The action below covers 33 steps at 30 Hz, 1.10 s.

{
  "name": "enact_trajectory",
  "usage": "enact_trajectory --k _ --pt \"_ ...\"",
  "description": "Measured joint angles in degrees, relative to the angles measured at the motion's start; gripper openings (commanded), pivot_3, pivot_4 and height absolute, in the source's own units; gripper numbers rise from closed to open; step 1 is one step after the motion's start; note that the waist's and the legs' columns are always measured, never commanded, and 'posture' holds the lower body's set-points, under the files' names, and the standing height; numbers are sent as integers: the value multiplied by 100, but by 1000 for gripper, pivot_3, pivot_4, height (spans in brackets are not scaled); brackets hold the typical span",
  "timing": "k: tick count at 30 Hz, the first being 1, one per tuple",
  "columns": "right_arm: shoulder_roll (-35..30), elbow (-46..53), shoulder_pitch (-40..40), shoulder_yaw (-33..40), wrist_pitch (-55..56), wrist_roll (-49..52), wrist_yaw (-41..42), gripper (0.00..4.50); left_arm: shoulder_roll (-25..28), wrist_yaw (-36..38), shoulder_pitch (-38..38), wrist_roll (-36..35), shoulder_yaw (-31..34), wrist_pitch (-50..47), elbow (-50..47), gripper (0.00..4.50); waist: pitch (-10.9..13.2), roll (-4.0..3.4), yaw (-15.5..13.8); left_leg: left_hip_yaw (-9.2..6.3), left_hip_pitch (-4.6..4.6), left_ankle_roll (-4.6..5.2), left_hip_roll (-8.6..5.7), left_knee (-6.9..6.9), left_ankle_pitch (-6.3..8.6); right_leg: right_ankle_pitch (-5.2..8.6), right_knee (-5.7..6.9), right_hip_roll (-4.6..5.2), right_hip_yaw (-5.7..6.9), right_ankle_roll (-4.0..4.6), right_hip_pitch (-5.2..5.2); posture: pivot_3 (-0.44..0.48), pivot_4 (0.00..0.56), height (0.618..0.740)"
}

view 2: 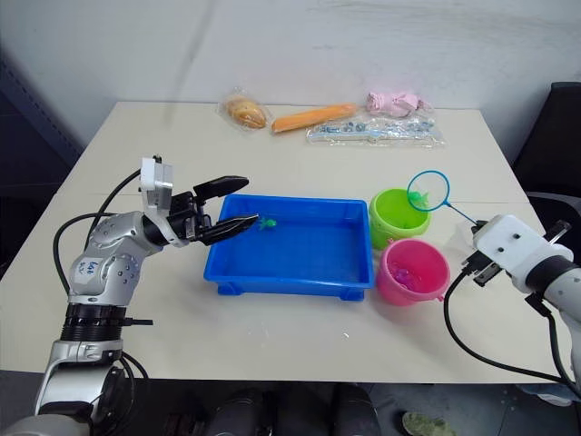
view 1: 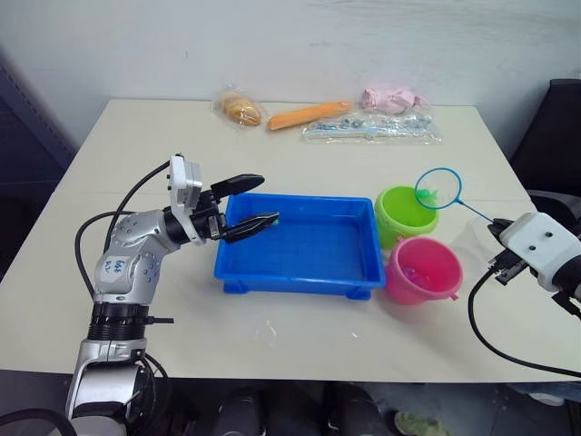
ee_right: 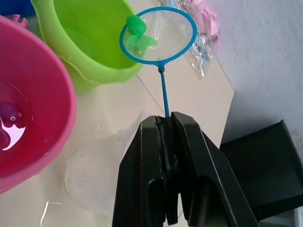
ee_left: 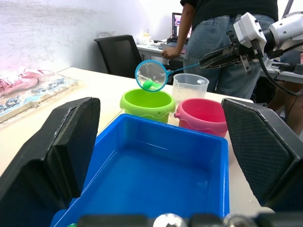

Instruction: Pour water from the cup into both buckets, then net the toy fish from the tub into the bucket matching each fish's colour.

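R claw (ee_right: 166,130) clamped tight on the net's thin stick handle, fingers together around it. Handle runs straight out from the claw, long axis pointing away from R arm toward the buckets. Net (ee_right: 157,35) hoop sits at the far end, held up in the air w/ a green toy fish (ee_right: 136,34) lying in the mesh at the hoop's edge nearest the green bucket.

Key relation: hoop hovers over the far rim of the green bucket (view 1: 406,213), partly past it on the side away from the tub, not centred over the opening. Fish colour matches this bucket, but another green fish is already in the tub, so judged step = carry green fish to the tub; looks like hoop needs to swing across over the tub. Pink bucket (view 1: 423,270) is just beside the green one, nearer the robot, touching or nearly so; something pink/purple inside w/ water.

Clear cup (ee_left: 190,87) stands behind the buckets as seen from L wrist, near R arm.

L claw (view 1: 247,204) fingers apart, holding nothing, hovering at the left end of the blue tub (view 1: 300,272). Another green fish (view 2: 266,222) in the tub right by L fingertips. Tub is mid-surface, just left of the buckets. R arm is the one nearer both buckets.
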<state>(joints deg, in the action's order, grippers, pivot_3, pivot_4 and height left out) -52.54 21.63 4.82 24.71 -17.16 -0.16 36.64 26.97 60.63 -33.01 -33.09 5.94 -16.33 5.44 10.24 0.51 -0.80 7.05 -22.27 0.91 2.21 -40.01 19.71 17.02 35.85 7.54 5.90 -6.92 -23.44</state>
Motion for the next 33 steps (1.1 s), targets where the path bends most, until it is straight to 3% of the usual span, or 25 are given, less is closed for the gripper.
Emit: enact_trajectory --k 7,16,20,25,30,33 --pt "-262 -368 108 -452 1142 -1012 -350 0 0 3 1 6 -38 -10 -12 4406 0 0 2 0 0 -1 0 0 -1 0 0 0 0 0 0 0 150 740" --pt "-410 -604 305 -461 2316 -2340 -1242 0 9 1 42 6 -44 -56 -43 4406 0 0 0 0 1 -5 2 0 -3 0 0 -1 0 0 1 0 150 740" --pt "-264 -654 271 -460 2542 -2402 -1470 0 12 1 50 7 -46 -62 -54 4406 0 0 7 -1 1 -7 4 0 -4 0 0 -4 1 0 2 0 150 740" --pt "640 12 -267 -546 1634 -25 -751 0 254 95 363 7 22 -52 -72 4406 0 -1 92 -8 6 -11 15 2 -6 1 2 -12 2 1 4 0 150 740" --pt "806 927 -848 -1193 -252 1956 -89 0 593 203 889 32 369 79 -25 4406 0 -1 97 -13 8 -9 43 1 -5 2 5 -10 3 6 5 0 150 740" --pt "732 1247 -1401 -1795 -1434 2558 41 0 771 209 1233 58 612 250 -26 4406 0 -1 95 -12 7 -1 43 0 -1 2 5 -2 3 7 4 0 150 740"
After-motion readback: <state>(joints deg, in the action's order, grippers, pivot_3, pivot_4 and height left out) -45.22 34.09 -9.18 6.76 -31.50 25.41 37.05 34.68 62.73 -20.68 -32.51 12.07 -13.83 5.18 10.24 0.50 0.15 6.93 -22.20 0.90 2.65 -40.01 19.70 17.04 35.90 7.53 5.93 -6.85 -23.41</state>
